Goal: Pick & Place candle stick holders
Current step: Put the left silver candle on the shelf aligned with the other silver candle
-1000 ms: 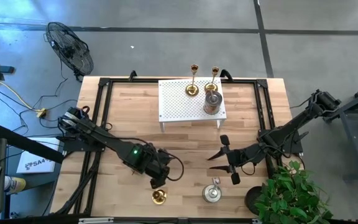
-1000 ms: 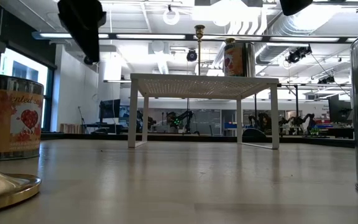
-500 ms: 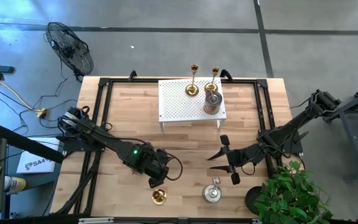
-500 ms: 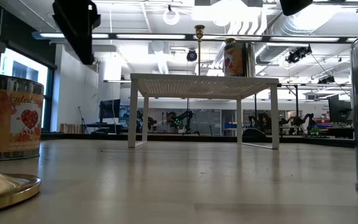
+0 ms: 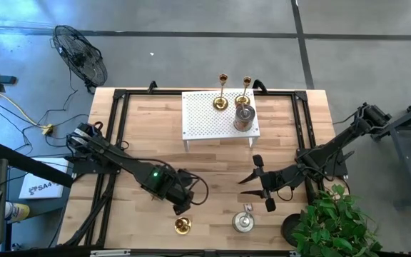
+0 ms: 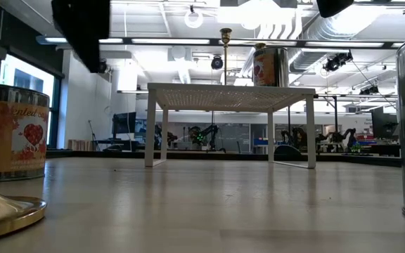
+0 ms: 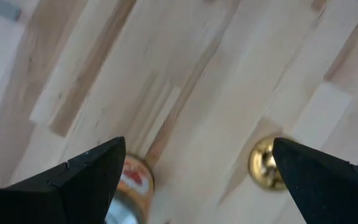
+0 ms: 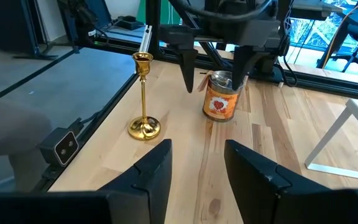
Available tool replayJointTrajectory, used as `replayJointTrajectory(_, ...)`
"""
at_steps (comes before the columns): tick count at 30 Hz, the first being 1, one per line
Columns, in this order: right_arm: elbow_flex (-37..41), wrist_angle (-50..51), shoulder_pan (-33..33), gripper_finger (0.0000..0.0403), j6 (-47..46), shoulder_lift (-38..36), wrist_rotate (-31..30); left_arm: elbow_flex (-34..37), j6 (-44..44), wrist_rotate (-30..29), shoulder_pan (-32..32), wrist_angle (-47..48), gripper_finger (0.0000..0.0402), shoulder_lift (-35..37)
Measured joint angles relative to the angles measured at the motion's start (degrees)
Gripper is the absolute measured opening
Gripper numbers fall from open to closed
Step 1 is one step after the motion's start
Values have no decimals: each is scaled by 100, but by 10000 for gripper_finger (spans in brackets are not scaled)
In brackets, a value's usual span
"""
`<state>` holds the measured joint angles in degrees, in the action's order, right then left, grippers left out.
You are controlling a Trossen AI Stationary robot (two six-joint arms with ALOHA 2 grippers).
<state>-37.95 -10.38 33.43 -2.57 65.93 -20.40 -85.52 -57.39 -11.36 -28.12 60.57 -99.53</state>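
A squat holder with an orange label stands on its base on the table, with a slim gold candlestick upright beside it. My left gripper is open just above that holder and touches nothing; the left wrist view shows the holder and the gold base below. In the high view my left gripper hides the holder. My right gripper is open and empty near a silvery holder. The white rack carries two gold candlesticks and a holder.
A black frame runs round the tabletop. A potted plant stands off the near right corner, and a fan stands on the floor beyond the far left corner. Bare wood lies left of the rack.
My left gripper has stayed above the orange-labelled holder, which stays standing on the table. My right arm has kept still.
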Motion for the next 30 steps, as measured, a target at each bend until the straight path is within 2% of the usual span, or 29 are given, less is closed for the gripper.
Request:
replayJointTrajectory(9,0,-4,0,142,0,0,0,-2,31,-308,0,-260,400,0)
replayJointTrajectory(10,0,-2,-2,142,0,0,0,-2,-7,-177,16,-296,400,0)
replayJointTrajectory(13,0,-2,0,142,0,0,1,-2,-145,898,201,-116,400,2)
replayJointTrajectory(15,0,-3,0,142,0,0,0,-2,-407,1109,277,246,400,2)
replayJointTrajectory(18,0,-2,-2,142,0,0,0,-2,-589,1099,374,874,400,2)
replayJointTrajectory(22,0,-2,0,142,0,0,1,-4,-660,1251,461,1063,400,42)
replayJointTrajectory(30,0,-8,-1,142,0,0,1,-4,-1351,880,445,2081,400,293)
